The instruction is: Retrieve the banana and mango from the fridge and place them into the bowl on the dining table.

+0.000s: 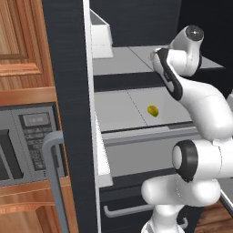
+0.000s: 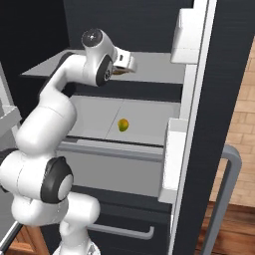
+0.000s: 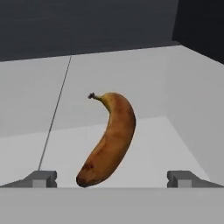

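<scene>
The fridge (image 1: 68, 91) stands open, and my arm reaches onto its upper grey-white shelf (image 2: 154, 67). On that shelf lies the banana (image 3: 109, 140), yellow with brown patches, its dark stem pointing away from me. My gripper (image 3: 112, 179) is open, one fingertip on each side of the banana's near end and well apart from it. The hand (image 2: 124, 61) hovers just above the upper shelf. The mango (image 1: 153, 110) (image 2: 123, 125), small and yellow-green, rests one shelf lower, near the middle. The bowl and the dining table are out of view.
The fridge's black doors (image 2: 214, 124) flank the arm, with white door bins (image 1: 101, 36) (image 2: 184, 30) and silver bar handles (image 1: 54, 173) (image 2: 226, 189). A silver microwave (image 1: 27, 145) sits in wooden cabinets at the left. The shelf's side wall (image 3: 197, 100) rises right of the banana.
</scene>
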